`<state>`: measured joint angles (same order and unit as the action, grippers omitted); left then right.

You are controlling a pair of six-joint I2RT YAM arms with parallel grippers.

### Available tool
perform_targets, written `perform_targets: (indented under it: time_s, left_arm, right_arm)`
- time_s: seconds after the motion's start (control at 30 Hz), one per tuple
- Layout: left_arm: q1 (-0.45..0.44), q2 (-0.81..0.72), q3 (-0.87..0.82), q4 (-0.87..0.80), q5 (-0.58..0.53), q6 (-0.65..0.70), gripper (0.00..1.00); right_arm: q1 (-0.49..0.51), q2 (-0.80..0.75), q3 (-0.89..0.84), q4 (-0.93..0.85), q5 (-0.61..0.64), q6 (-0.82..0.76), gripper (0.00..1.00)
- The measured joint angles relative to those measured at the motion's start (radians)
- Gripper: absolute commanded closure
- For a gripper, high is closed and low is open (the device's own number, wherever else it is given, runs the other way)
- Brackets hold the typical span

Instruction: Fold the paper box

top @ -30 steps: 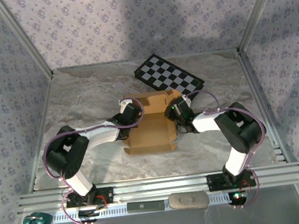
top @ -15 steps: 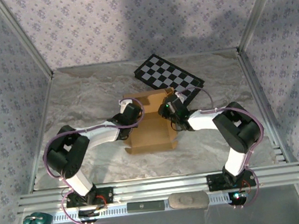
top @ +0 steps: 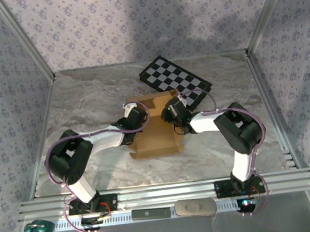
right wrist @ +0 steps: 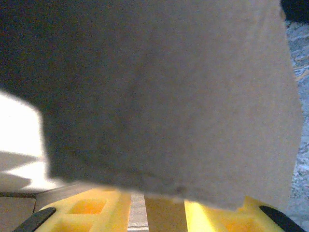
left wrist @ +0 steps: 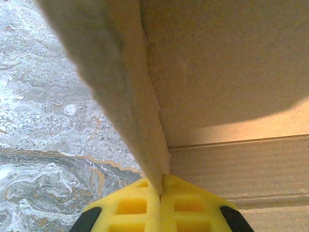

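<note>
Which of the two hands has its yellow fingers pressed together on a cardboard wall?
The left hand: its fingers meet on a wall of the tan cardboard box; the right hand shows a gap between its fingers.

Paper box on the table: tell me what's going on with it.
Both arms are working on the paper box, which lies on the marbled table just in front of a checkered board. The left claw is shut on the thin edge of a raised flap on the box's left side. The right claw, its fingers slightly apart, sits right up against a flap near the box's far right corner. The folding looks unfinished.
</note>
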<state>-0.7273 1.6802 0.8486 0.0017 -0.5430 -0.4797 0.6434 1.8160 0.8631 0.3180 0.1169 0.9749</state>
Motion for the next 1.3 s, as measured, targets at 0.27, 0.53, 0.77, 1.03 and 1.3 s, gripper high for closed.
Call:
perform_targets:
  time_s: [0.27, 0.53, 0.77, 1.03, 1.3]
  left_arm:
    - [0.000, 0.003, 0.000, 0.003, -0.004, 0.004, 1.00]
    - [0.000, 0.005, 0.000, 0.011, -0.004, 0.019, 1.00]
    - [0.000, 0.018, 0.015, 0.010, -0.004, 0.029, 1.00]
    - [0.000, 0.020, 0.019, 0.010, -0.003, 0.043, 1.00]
    - [0.000, 0.020, 0.020, 0.010, -0.004, 0.047, 1.00]
  right_arm:
    - [0.042, -0.332, -0.139, -0.029, 0.019, -0.196, 0.52]
    - [-0.137, -1.028, -0.460, -0.055, 0.011, -0.441, 0.33]
    - [-0.461, -0.843, -0.380, -0.173, -0.074, -0.496, 0.40]
    - [-0.507, -0.371, -0.101, -0.303, -0.265, -0.508, 0.44]
    - [-0.528, -0.099, 0.155, -0.346, -0.481, -0.447, 0.51]
